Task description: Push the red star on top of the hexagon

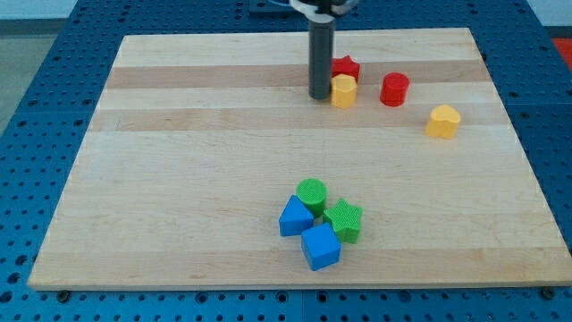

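Observation:
The red star point(347, 67) sits near the view's top, right of centre, touching the upper edge of the yellow hexagon point(344, 90). My tip point(319, 95) rests on the board just left of the yellow hexagon, close to it or touching it. The dark rod rises straight up from there and hides the board behind it.
A red cylinder point(394, 89) stands right of the hexagon. A yellow heart-like block point(443, 121) lies further right. Near the view's bottom centre a green cylinder point(311, 193), blue triangle-like block point(294, 217), green star point(343, 219) and blue cube point(321, 246) cluster together.

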You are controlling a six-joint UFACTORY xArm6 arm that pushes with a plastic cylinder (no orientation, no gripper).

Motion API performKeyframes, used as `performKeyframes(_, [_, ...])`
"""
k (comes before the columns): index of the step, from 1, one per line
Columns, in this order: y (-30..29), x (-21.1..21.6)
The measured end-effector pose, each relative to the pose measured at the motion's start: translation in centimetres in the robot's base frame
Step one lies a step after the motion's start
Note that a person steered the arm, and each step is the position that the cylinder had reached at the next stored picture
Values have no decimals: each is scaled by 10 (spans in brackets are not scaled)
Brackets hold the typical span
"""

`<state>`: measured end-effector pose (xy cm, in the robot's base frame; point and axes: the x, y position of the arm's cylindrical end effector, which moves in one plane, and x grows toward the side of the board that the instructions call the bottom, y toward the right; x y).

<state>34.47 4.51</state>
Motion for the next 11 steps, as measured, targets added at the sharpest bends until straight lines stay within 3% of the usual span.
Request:
performKeyframes(2, [62,31])
performKeyframes(3, [15,30])
performKeyframes(4, [-29,-12])
performKeyframes(6, [-21,-69])
performKeyframes(9, [48,-16])
performKeyframes(10, [70,-9])
performKeyframes(11, [46,-28])
